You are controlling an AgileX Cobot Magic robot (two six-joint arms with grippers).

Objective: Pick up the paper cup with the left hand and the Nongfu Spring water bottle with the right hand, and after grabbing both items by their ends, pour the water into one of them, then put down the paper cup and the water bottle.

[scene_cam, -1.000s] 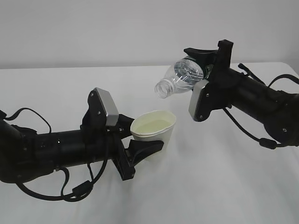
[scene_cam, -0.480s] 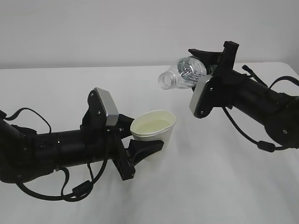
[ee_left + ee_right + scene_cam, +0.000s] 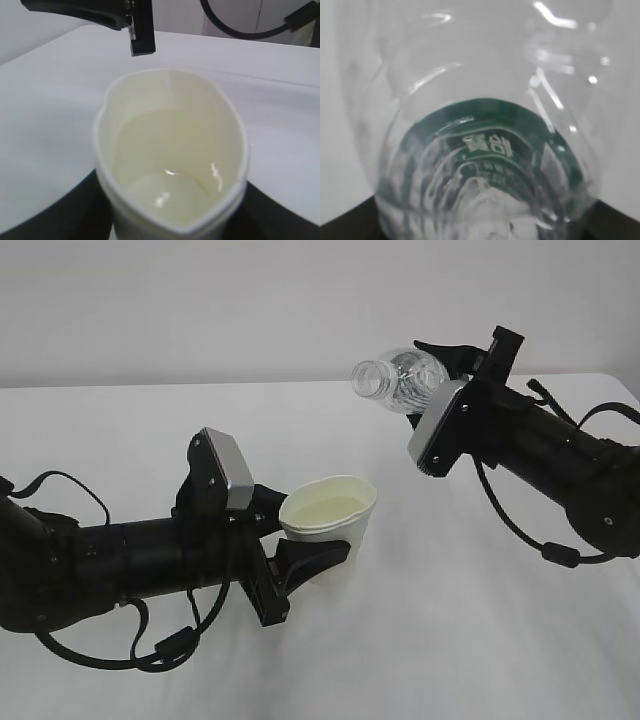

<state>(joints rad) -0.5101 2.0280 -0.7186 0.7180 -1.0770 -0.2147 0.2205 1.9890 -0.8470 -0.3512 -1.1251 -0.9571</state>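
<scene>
Exterior view: left gripper grasps one paper cup, right gripper one bottle.

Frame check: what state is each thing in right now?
Cup: upright, held off the table, rim squeezed oval, water well up the inside.
Bottle: uncapped, lying near level, mouth to the left, held in the air.
Left gripper: shut on the cup.
Right gripper: shut on the bottle.

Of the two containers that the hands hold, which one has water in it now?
The paper cup in the left hand: a deep fill of clear water glints well above its bottom. The Nongfu Spring water bottle in the right hand looks drained.
</scene>
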